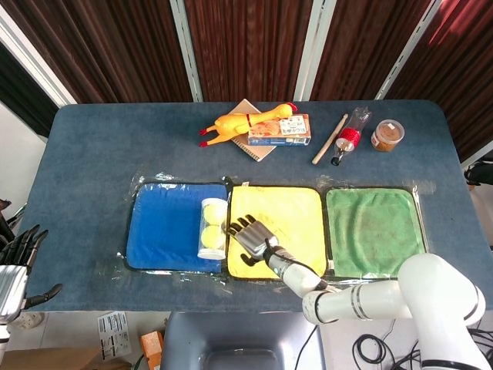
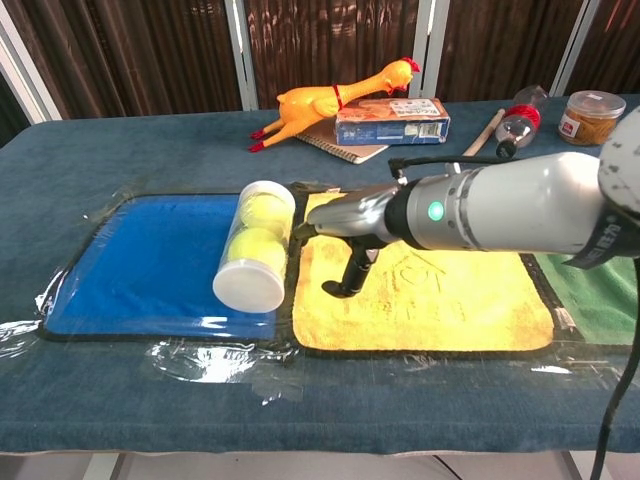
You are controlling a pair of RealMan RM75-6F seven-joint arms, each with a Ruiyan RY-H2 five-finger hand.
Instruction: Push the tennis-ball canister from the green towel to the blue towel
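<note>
Canister: clear tennis-ball canister [image 1: 212, 228] lies on its side at centre-left of frame, on the right edge of the blue towel [image 1: 166, 227], white lid toward the chest cam.
Right hand: right hand [image 1: 246, 233] just right of the canister, over the yellow towel [image 1: 285, 216]; fingers spread, holding nothing, fingertips at the canister's side.
Left hand: left hand [image 1: 14, 266] at lower-left corner, off the table [image 1: 85, 162], fingers apart, empty.
Green towel: green towel [image 1: 376, 231] centre-right, bare.
Back of table: rubber chicken [image 1: 243, 123], upper centre.
</note>
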